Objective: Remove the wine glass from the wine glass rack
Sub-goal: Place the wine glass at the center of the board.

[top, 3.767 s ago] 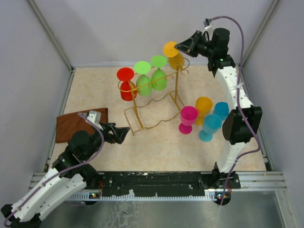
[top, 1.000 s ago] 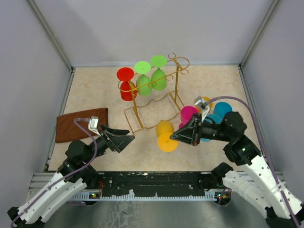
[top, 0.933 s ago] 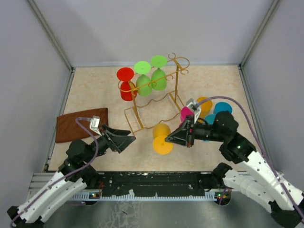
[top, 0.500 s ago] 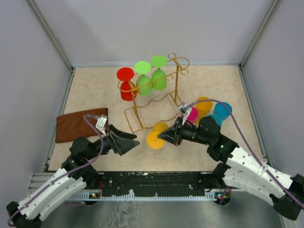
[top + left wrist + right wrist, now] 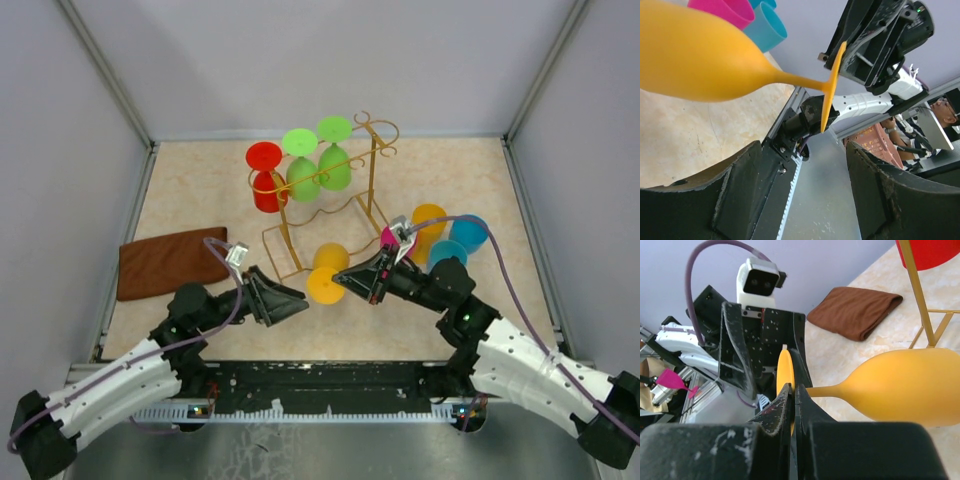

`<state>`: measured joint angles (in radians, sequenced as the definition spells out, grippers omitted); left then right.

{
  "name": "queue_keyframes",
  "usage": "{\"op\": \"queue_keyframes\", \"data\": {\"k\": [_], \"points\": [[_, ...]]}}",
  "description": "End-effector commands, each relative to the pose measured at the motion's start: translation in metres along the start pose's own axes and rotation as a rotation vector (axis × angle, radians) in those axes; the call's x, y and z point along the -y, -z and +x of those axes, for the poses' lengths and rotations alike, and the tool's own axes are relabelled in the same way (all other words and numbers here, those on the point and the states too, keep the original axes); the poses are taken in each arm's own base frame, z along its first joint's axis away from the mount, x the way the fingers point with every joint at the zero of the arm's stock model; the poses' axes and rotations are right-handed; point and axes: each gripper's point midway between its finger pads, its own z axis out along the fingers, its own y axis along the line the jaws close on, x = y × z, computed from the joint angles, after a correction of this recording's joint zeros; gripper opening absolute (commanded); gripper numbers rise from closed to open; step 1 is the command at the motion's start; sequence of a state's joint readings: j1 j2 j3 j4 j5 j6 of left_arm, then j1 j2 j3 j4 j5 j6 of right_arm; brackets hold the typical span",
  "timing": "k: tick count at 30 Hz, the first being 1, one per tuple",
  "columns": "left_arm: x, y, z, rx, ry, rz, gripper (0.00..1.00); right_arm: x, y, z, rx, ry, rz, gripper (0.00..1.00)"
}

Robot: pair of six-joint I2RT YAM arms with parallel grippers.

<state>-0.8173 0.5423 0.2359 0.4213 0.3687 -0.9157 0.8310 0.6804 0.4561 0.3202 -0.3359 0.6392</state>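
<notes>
An orange wine glass (image 5: 326, 270) hangs on its side above the table, in front of the gold wine glass rack (image 5: 374, 175). My right gripper (image 5: 350, 283) is shut on the rim of its flat foot (image 5: 785, 372), with the bowl (image 5: 910, 387) pointing toward the rack. My left gripper (image 5: 296, 303) stands open, facing the foot from the left. In the left wrist view the foot (image 5: 832, 85) and bowl (image 5: 695, 60) lie just beyond my left gripper (image 5: 802, 150), with nothing between its fingers. The right gripper (image 5: 794, 390) pinches the foot edge-on.
A red glass (image 5: 265, 185) and two green glasses (image 5: 318, 165) hang upside down on the rack. Pink (image 5: 392, 236), yellow (image 5: 429, 218) and blue (image 5: 466, 232) glasses stand at the right. A brown cloth (image 5: 165, 262) lies at the left.
My right arm has carried the orange glass left toward the left gripper. The left arm has reached forward to meet it, and its jaws have narrowed somewhat.
</notes>
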Motion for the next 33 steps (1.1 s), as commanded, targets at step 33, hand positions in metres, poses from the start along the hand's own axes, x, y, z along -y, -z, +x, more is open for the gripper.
{"op": "queue_keyframes", "data": {"k": [33], "points": [[0.028, -0.035, 0.011, 0.077, -0.073, 0.113, 0.39, -0.023, 0.001, -0.012, 0.029, 0.014, -0.092, 0.00]]}}
